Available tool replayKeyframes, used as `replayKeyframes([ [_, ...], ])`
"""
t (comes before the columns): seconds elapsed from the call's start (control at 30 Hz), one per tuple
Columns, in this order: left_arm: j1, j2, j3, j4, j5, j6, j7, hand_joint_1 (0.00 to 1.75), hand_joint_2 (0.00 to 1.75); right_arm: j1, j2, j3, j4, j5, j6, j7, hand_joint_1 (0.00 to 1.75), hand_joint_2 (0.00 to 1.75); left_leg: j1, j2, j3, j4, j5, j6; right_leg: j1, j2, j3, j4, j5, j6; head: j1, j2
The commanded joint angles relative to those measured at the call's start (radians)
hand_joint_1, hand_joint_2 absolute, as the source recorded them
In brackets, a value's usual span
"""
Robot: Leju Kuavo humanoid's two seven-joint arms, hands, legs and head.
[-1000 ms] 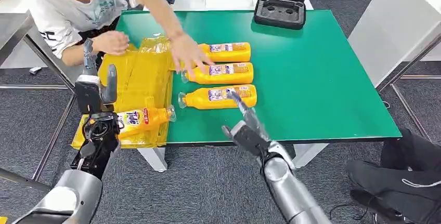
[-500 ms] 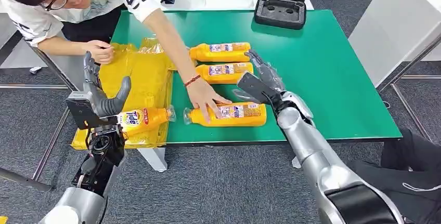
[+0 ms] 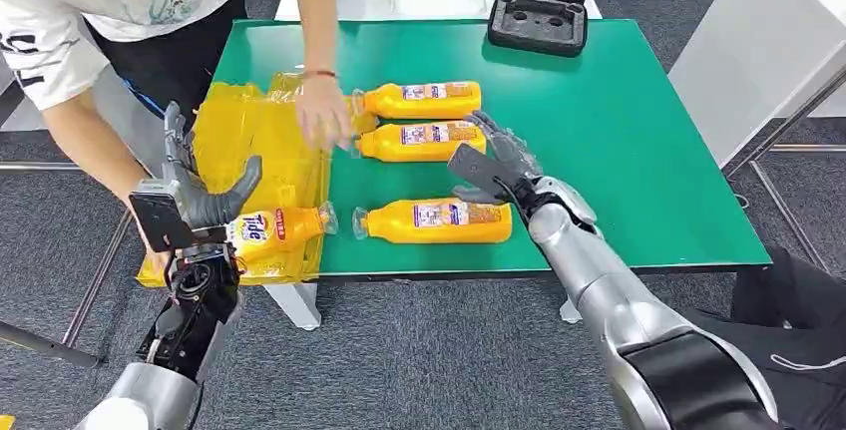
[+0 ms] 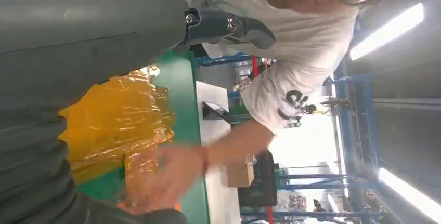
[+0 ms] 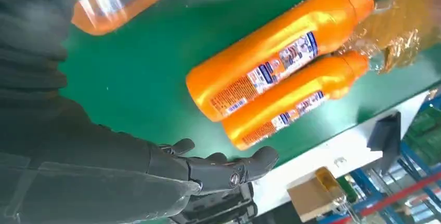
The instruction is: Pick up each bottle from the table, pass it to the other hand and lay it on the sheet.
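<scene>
Three orange bottles lie on the green table [image 3: 619, 131]: a near one [image 3: 434, 220], a middle one [image 3: 419, 141] and a far one [image 3: 419, 101]. A fourth, Tide-labelled bottle [image 3: 274, 228] lies on the yellow sheet [image 3: 249, 151] at the table's left. My right hand [image 3: 494, 166] hovers open, fingers spread, between the near and middle bottles, touching neither. The right wrist view shows its fingers [image 5: 223, 169] beside the middle bottle [image 5: 275, 60] and far bottle [image 5: 291, 104]. My left hand [image 3: 195, 191] stands open, fingers up, at the Tide bottle's base, which it hides.
A person leans over the far left corner, with one hand [image 3: 324, 111] at the sheet's edge by the bottle caps. A black case [image 3: 539, 6] sits at the table's far edge. The table's right half is bare green. A white cabinet [image 3: 758, 41] stands to the right.
The person's hand has let go of the near bottle and drawn back to the sheet's edge. My right hand has risen slightly and moved forward over the table. My left hand has barely moved.
</scene>
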Motion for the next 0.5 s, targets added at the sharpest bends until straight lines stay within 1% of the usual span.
replayKeyframes([
  [0.03, -0.015, 0.028, -0.036, 0.029, -0.001, 0.008, 0.003, 0.00, 1.75, -0.072, 0.014, 0.065, 0.135, 0.010, 0.055, -0.003, 0.00, 1.75, 0.001, 0.002, 0.005, 0.000, -0.003, -0.002, 0.001, 0.002, 0.004, 0.000, -0.002, -0.002, 0.000, 0.000],
  [0.07, -0.018, 0.028, -0.034, 0.030, -0.001, 0.006, 0.003, 0.00, 1.75, -0.074, 0.015, 0.086, 0.144, 0.023, 0.086, 0.000, 0.00, 1.75, 0.000, 0.001, 0.002, 0.000, -0.001, -0.001, 0.000, 0.001, 0.002, 0.000, -0.001, -0.001, 0.000, 0.000],
  [0.13, -0.032, 0.027, -0.034, 0.048, -0.009, 0.001, 0.003, 0.00, 1.75, -0.077, 0.016, 0.118, 0.160, 0.039, 0.139, 0.019, 0.00, 1.75, 0.001, 0.003, 0.005, 0.000, -0.003, -0.002, 0.001, 0.002, 0.004, 0.000, -0.002, -0.002, 0.000, 0.000],
  [0.23, -0.046, 0.020, -0.036, 0.066, -0.020, 0.007, 0.003, 0.00, 1.75, -0.070, 0.016, 0.144, 0.177, 0.049, 0.183, 0.046, 0.00, 1.75, 0.001, 0.002, 0.004, 0.001, -0.002, -0.002, 0.001, 0.001, 0.004, 0.000, -0.002, -0.002, 0.000, 0.000],
  [0.43, -0.046, 0.019, -0.037, 0.067, -0.021, 0.008, 0.003, 0.00, 1.75, -0.063, 0.015, 0.145, 0.179, 0.050, 0.179, 0.046, 0.00, 1.75, 0.001, 0.000, 0.004, 0.000, -0.002, -0.002, 0.001, 0.000, 0.004, 0.000, -0.002, -0.002, 0.000, 0.000],
  [0.5, -0.048, 0.019, -0.038, 0.071, -0.020, 0.007, 0.003, 0.00, 1.75, -0.064, 0.016, 0.150, 0.185, 0.050, 0.199, 0.053, 0.00, 1.75, 0.002, 0.000, 0.005, 0.001, -0.002, -0.002, 0.002, 0.000, 0.005, 0.000, -0.002, -0.002, 0.000, 0.000],
])
